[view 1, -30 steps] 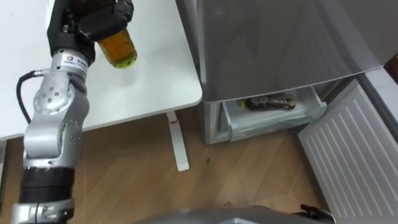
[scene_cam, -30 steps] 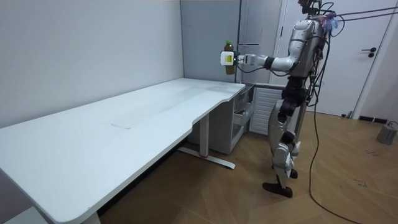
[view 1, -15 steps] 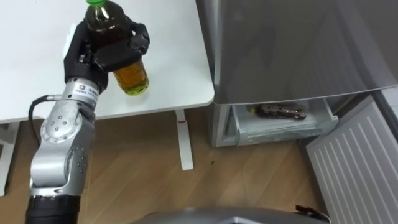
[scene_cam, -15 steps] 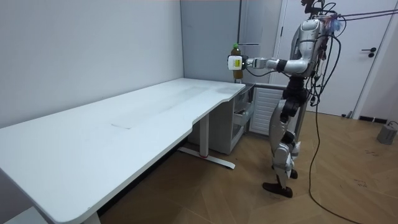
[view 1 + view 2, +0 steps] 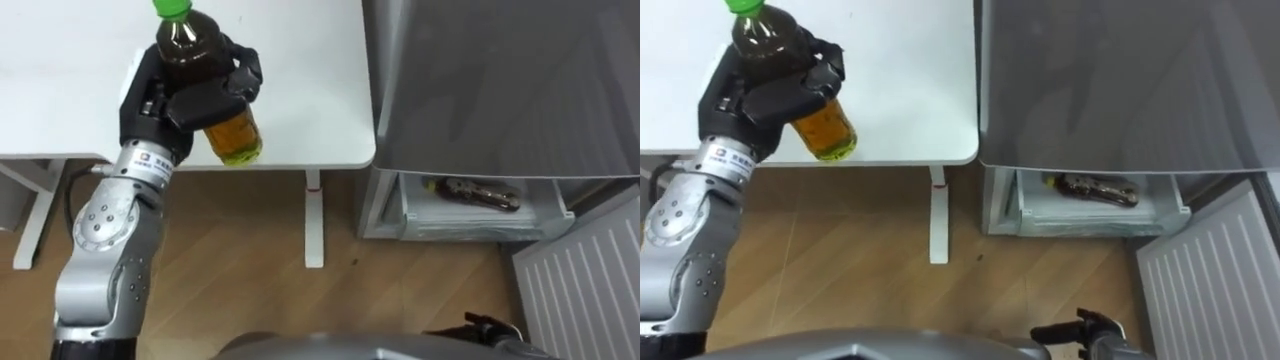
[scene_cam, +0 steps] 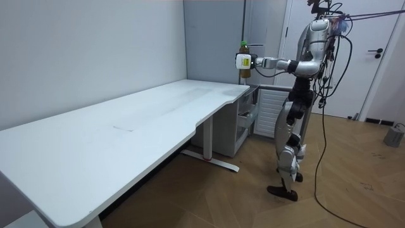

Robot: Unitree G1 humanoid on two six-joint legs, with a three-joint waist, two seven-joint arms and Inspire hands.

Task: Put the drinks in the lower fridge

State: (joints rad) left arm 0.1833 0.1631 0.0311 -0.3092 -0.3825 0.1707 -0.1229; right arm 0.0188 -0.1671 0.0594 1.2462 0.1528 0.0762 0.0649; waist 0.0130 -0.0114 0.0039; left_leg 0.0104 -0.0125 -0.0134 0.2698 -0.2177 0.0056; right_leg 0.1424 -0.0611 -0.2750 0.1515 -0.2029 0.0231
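Observation:
A tea bottle (image 5: 222,120) with a green cap is held upright in my left hand (image 5: 175,100), whose fingers are curled round its middle. It hangs above the white table's (image 5: 70,110) near right corner, left of the grey fridge (image 5: 500,80). In the room view the bottle (image 6: 243,48) is at chest height in front of the fridge. The fridge's low drawer (image 5: 480,215) stands open with a second dark bottle (image 5: 470,190) lying in it. My right hand (image 5: 1080,328) shows dark at the bottom edge beside my body.
The fridge's lower door (image 5: 590,290), white and ribbed inside, stands swung open at the lower right. A white table leg (image 5: 313,225) stands on the wood floor between table and fridge. The upper fridge door is closed.
My left arm has drawn the bottle back towards my body. The eye views have shifted as my body turned, so the fridge drawer sits further right.

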